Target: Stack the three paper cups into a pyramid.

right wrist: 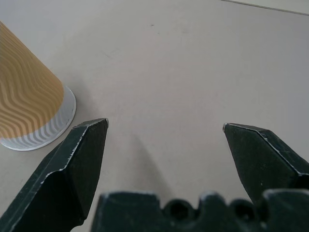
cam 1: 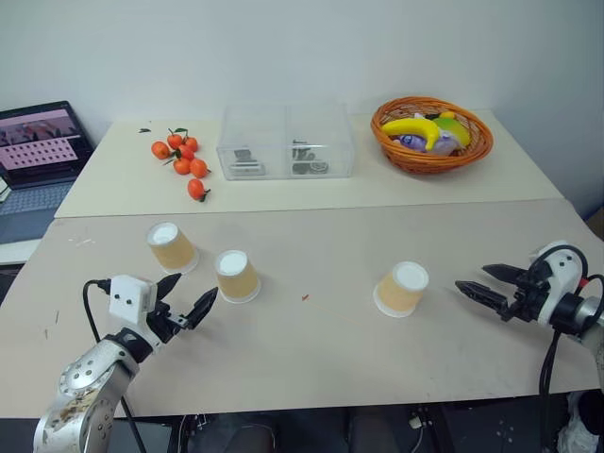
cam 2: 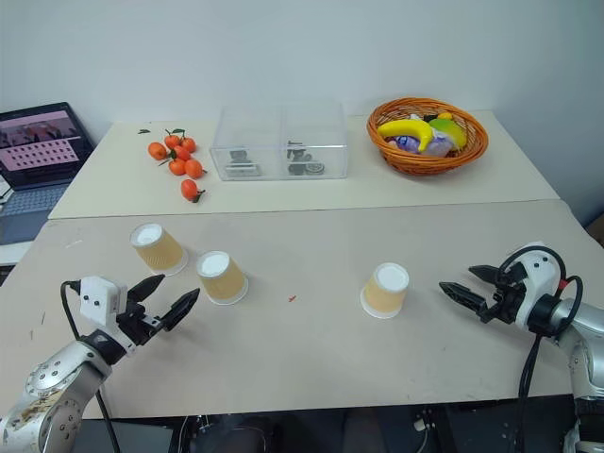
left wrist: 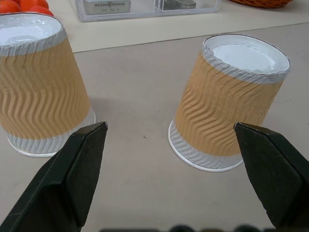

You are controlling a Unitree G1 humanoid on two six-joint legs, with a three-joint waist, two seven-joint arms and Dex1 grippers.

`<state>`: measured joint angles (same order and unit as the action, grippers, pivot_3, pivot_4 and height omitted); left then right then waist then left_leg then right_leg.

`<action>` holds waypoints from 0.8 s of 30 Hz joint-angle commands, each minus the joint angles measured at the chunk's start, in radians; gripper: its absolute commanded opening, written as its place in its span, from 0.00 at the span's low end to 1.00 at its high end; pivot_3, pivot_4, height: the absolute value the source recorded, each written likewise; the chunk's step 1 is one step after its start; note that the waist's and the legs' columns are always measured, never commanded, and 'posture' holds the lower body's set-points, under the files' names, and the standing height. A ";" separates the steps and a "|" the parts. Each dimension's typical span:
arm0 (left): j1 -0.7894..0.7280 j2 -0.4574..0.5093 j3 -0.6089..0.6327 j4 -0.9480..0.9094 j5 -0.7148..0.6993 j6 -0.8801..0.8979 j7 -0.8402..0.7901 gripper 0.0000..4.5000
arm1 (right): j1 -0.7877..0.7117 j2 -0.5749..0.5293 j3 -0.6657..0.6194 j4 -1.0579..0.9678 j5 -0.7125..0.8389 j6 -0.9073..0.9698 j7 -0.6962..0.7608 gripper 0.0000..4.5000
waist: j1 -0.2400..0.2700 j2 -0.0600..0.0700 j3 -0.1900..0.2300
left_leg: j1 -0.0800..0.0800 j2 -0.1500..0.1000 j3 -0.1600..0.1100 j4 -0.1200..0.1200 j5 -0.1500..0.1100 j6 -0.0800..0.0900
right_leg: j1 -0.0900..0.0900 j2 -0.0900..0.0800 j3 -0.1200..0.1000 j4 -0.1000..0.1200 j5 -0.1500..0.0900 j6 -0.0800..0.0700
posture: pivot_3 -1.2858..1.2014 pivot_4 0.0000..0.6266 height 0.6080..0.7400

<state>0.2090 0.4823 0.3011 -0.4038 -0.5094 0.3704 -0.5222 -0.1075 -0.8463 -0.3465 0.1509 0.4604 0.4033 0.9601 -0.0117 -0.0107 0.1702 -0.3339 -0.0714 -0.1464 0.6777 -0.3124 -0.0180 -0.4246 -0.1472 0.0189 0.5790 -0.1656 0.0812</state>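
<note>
A: Left eye view, big to small: desk (cam 1: 311, 368), two slabs butted together. Laptop (cam 1: 38, 156) off the far left edge. Clear plastic box (cam 1: 286, 142) with two compartments at back centre, wicker basket (cam 1: 431, 134) back right holding a banana (cam 1: 420, 127) and other bits I can't identify. Cluster of seven small oranges (cam 1: 182, 156) left of the box.

B: Cups?

A: Three paper cups, all upside down, none stacked. Left cup (cam 1: 171, 247) and middle cup (cam 1: 236, 276) near each other on the front left, not touching. Third cup (cam 1: 401, 288) well apart to the right.

B: Anything in the way?

A: No. Clutter is all on the back slab.

B: Grippers?

A: Left gripper (cam 1: 187, 297) spread wide, nothing held, just beside the middle cup. Right gripper (cam 1: 486, 283) also spread wide, empty, tips aimed at the third cup, clear gap between.

B: Wrist cams add anything?

A: Left wrist view shows wavy ribbing on both left cups and the middle one sitting flat. Right wrist view catches the third cup's edge beside one finger (right wrist: 72, 166), apart.
</note>
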 commanded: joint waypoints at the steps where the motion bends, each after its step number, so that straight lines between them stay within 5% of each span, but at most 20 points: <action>1: 0.017 0.052 -0.011 -0.053 -0.015 0.017 -0.064 1.00 | -0.057 -0.034 -0.059 -0.074 0.078 0.032 0.026 1.00 | 0.000 0.000 0.000 | 0.000 0.000 0.000 0.000 0.000 0.000 | 0.000 0.000 0.000 0.000 0.000 0.000 | 0.52 0.24 0.99; 4: 0.054 0.115 -0.042 -0.079 -0.090 0.048 -0.208 1.00 | -0.128 -0.078 -0.085 -0.221 0.209 0.144 0.074 1.00 | -0.011 0.007 0.003 | -0.001 0.000 0.003 0.000 0.000 0.000 | -0.002 0.000 0.002 0.001 0.001 -0.001 | 0.52 0.24 0.99; 24: 0.058 0.186 -0.048 -0.080 -0.051 0.024 -0.305 1.00 | -0.203 -0.015 0.176 -0.605 0.415 0.298 0.144 1.00 | 0.000 -0.001 0.002 | 0.001 0.004 0.006 0.001 -0.001 0.002 | -0.002 0.004 0.004 0.000 0.001 -0.001 | 0.52 0.24 0.99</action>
<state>0.2741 0.6526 0.2352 -0.4609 -0.5673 0.4162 -0.8198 -0.2975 -0.8689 -0.1692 -0.4304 0.8591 0.7098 1.0931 -0.0114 -0.0118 0.1718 -0.3329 -0.0677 -0.1400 0.6785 -0.3134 -0.0164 -0.4263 -0.1437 0.0233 0.5790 -0.1645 0.0805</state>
